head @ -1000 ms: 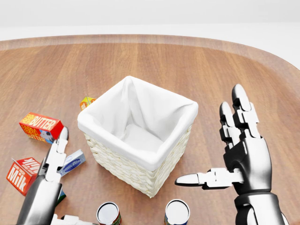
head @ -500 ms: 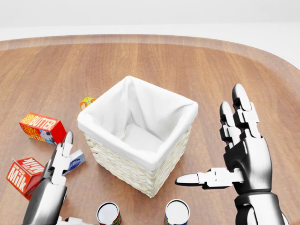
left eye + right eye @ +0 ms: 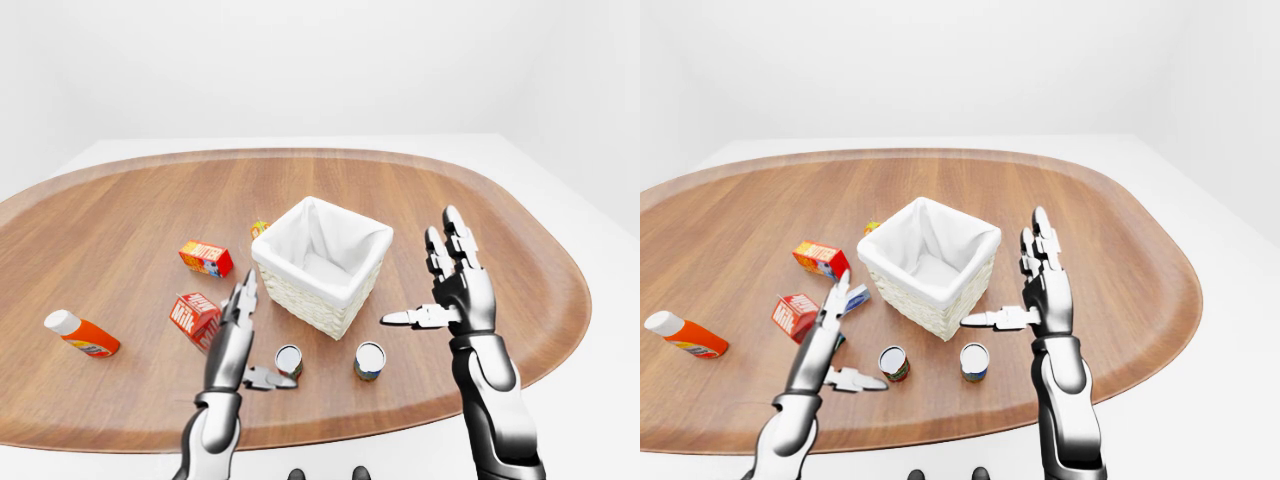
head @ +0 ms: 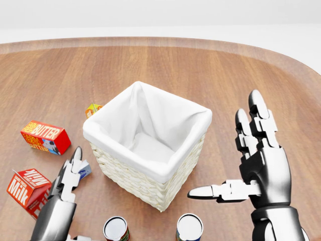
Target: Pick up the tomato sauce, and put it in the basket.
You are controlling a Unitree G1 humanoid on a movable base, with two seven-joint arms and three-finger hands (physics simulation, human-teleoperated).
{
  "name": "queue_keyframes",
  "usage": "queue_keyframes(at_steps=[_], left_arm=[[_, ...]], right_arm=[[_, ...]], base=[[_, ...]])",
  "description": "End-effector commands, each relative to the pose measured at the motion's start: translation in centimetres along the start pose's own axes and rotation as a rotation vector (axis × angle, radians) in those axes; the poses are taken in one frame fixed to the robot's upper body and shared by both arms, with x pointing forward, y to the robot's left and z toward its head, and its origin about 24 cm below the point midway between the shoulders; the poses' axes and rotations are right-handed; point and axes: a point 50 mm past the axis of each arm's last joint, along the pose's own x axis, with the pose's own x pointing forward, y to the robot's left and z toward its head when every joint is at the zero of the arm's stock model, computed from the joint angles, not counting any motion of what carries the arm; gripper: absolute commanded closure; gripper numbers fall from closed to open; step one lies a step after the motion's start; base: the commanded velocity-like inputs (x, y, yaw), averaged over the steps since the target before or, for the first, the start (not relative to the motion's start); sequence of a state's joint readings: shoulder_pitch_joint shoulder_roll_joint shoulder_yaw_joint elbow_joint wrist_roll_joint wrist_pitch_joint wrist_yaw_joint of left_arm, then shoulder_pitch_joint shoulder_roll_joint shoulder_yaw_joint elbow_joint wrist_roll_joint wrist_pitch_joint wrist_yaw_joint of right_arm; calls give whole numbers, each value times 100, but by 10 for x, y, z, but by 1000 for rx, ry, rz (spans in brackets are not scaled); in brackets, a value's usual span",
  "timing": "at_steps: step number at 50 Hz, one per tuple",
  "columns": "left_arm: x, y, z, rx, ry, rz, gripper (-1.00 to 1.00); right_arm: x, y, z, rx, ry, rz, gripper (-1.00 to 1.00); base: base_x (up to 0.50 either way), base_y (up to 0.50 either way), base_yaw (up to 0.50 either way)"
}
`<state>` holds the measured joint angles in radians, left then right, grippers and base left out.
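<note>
Low in the left-eye view, the left hand [image 3: 240, 335] stands edge-on over the table [image 3: 120, 220], fingers straight and pointing up the view, thumb stuck out sideways, gripping nothing. The red-labelled can [image 3: 288, 360], probably the tomato sauce though its label is too small to read, stands upright just right of that thumb's tip, apart from the palm. The right hand [image 3: 460, 295] is raised, palm flat, fingers spread upward and thumb pointing left toward the basket [image 3: 310, 305]; it too is released. A second can [image 3: 369, 360] stands below that thumb.

Seen from the head view, the left hand [image 4: 62, 196] partly covers a red carton reading "Milk" [image 4: 25, 185] to its left; a red box marked "BUTTER" [image 4: 44, 136] lies up-left of its fingertips. The right hand [image 4: 261, 165] hovers right of the basket [image 4: 145, 165], clear of the wicker.

Across in the right-eye view, an orange bottle [image 3: 685, 335] with a white cap lies on its side well left of the left hand [image 3: 830, 340].
</note>
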<state>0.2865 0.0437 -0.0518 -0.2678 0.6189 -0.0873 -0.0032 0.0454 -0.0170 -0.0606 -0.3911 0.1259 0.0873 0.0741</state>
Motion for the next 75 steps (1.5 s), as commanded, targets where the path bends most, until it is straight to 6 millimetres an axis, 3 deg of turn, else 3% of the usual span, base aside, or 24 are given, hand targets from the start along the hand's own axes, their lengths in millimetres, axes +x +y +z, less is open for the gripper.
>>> queue_keyframes(at_steps=[1,46,75], left_arm=[[0,-4,-5,5,21,-7,-100],[4,-16,-12,32,44,-18,-100],[4,-31,-33,83,116,-33,-100]], right_arm=[[0,-1,1,0,-3,-2,-100],[0,-1,4,0,-17,-5,-100],[1,-4,5,3,-24,-11,-100]], base=[[0,0,0],[0,0,0],[0,0,0]])
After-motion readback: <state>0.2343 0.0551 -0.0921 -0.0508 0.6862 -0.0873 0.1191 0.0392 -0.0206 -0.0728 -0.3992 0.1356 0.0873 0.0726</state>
